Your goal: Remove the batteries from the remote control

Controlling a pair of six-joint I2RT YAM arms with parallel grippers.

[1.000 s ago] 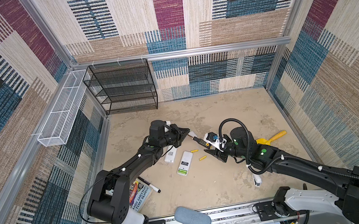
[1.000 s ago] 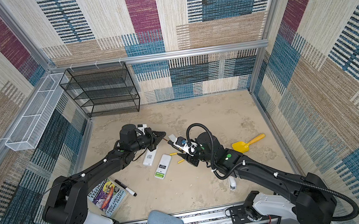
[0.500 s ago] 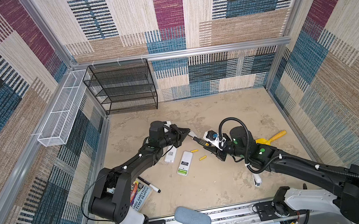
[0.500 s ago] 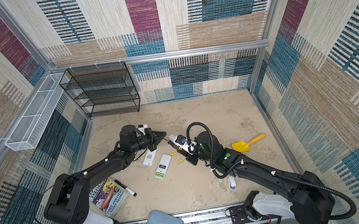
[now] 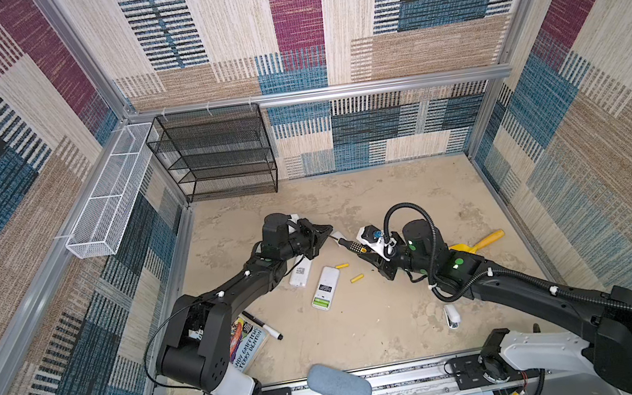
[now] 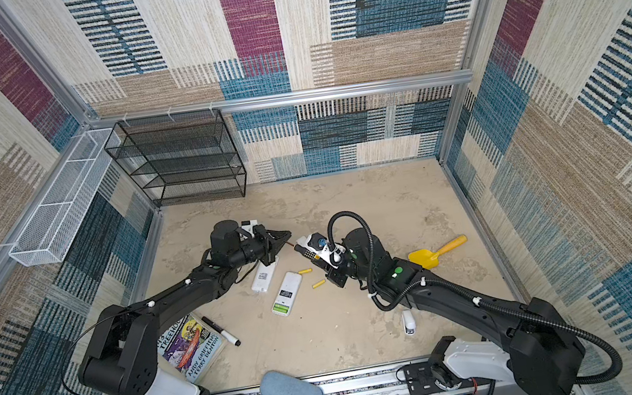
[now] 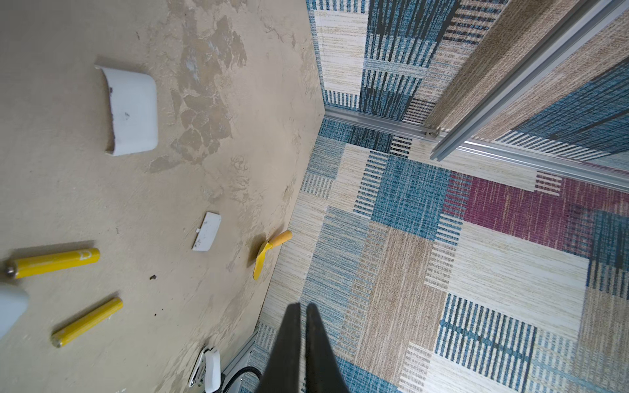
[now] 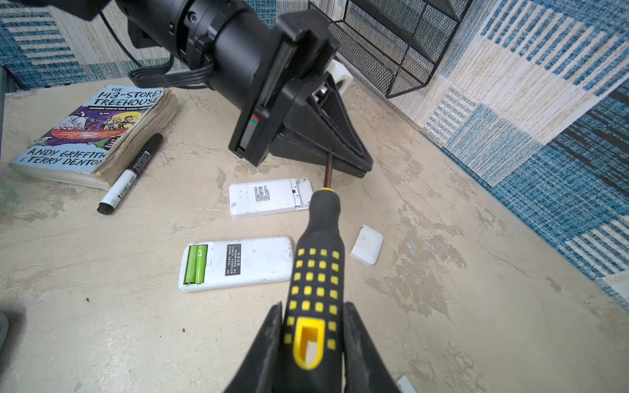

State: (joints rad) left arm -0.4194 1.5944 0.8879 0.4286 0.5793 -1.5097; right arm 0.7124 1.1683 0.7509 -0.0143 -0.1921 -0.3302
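My right gripper (image 8: 313, 308) is clamped on the screwdriver (image 8: 318, 251) handle, holding it off the bench. The left gripper (image 7: 303, 308) has its fingers almost together with a thin slit between. The screwdriver shaft runs up to them, but I can't tell if it's pinched. Two green batteries (image 8: 195, 263) sit in the open bay of the remote (image 8: 245, 263). Two yellow batteries (image 7: 52, 262) lie loose on the bench just beside that remote, apart from each other. A second remote (image 8: 270, 197) lies near it, back open.

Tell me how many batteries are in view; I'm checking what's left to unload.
4. Two yellow batteries lie loose on the table; two yellow-green ones sit side by side in the open compartment of one remote. More could be hidden.
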